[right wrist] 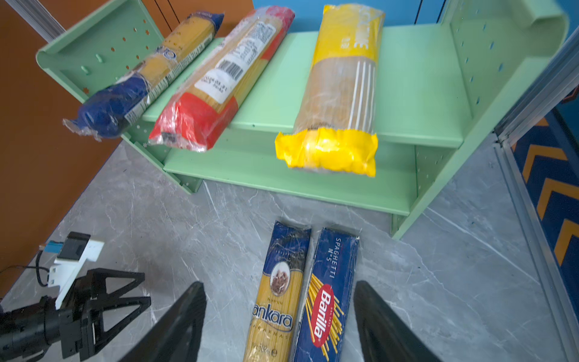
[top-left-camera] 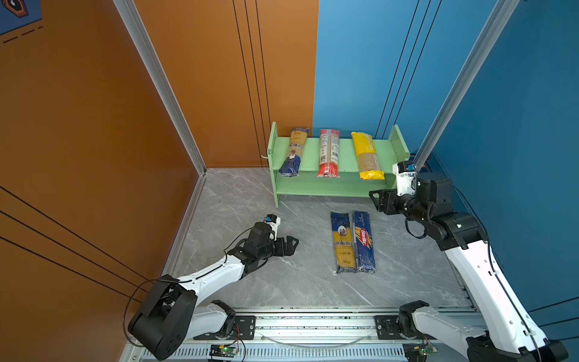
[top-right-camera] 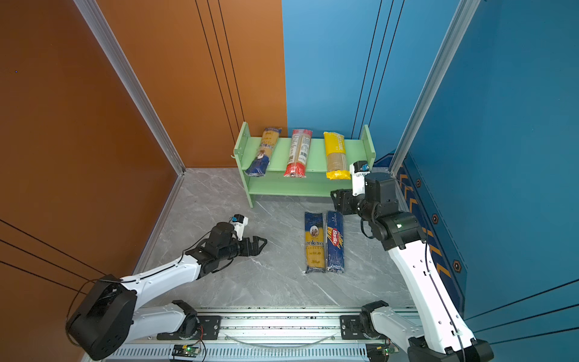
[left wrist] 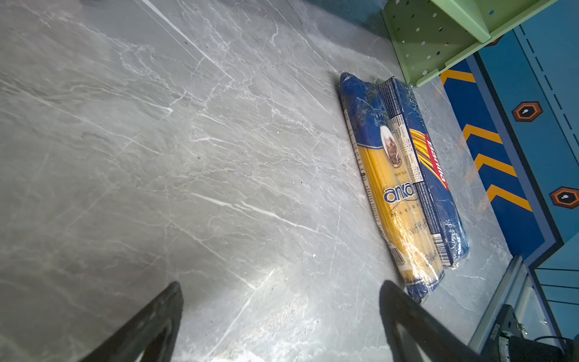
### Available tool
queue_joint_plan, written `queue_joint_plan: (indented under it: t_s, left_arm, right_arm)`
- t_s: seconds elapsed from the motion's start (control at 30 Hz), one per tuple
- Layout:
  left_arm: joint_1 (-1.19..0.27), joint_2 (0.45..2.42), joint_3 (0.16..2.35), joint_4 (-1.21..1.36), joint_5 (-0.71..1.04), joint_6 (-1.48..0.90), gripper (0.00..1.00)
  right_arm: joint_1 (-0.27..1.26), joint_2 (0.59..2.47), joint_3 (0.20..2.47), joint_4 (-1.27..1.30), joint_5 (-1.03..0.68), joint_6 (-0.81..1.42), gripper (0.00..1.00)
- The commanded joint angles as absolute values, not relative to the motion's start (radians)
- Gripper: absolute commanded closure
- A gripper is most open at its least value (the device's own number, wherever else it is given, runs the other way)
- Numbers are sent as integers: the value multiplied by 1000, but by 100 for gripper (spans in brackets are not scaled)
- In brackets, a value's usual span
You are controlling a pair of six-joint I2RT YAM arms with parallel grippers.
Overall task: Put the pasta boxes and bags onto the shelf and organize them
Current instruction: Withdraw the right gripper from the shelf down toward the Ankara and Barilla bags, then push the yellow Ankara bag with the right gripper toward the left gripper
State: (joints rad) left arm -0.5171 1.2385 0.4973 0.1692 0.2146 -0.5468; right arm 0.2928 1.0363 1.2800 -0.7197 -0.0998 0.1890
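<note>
Gaping empty, left gripper (top-left-camera: 293, 246) sits nine o'clock of the ankara bag (top-left-camera: 343, 243) (Barilla pack (top-left-camera: 364, 241) alongside); right gripper (top-left-camera: 377, 202), one o'clock, likewise.

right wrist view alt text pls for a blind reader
A light-green shelf holds three spaghetti packs on its upper tier, their ends overhanging: a blue-and-yellow bag, a red-ended bag and a yellow bag. On the table in front, an ankara bag and a Barilla pack lie side by side ahead of the open right gripper.

Tabletop (top-left-camera: 282, 282): shelf (top-left-camera: 346, 150), ankara bag (top-left-camera: 343, 243), Barilla pack (top-left-camera: 364, 241)
</note>
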Motion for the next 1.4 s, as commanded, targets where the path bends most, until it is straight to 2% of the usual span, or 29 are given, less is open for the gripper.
queue_joint_plan:
  t_s: [0.0,0.13,0.37,0.6,1.1,1.37]
  left_arm:
    - [-505,1249,485,187,230,-543,2]
    - [-504,1254,488,188,232,-545,2]
    - [-506,1265,490,188,240,-549,2]
    - [-506,1267,492,187,240,-554,2]
    - [-506,1284,497,188,241,-561,2]
    - [-508,1280,493,186,236,-561,2]
  right_arm:
    - [353,989,1180,-755,-17,251,27]
    - [473,960,1053,-742,60,281,27]
    - [575,970,882,-665,69,385,26]
    - [594,1019,768,-611,60,463,25]
    - [594,1171,683,-397,-93,544,24]
    - [590,1265,686,-363,-49,591,24]
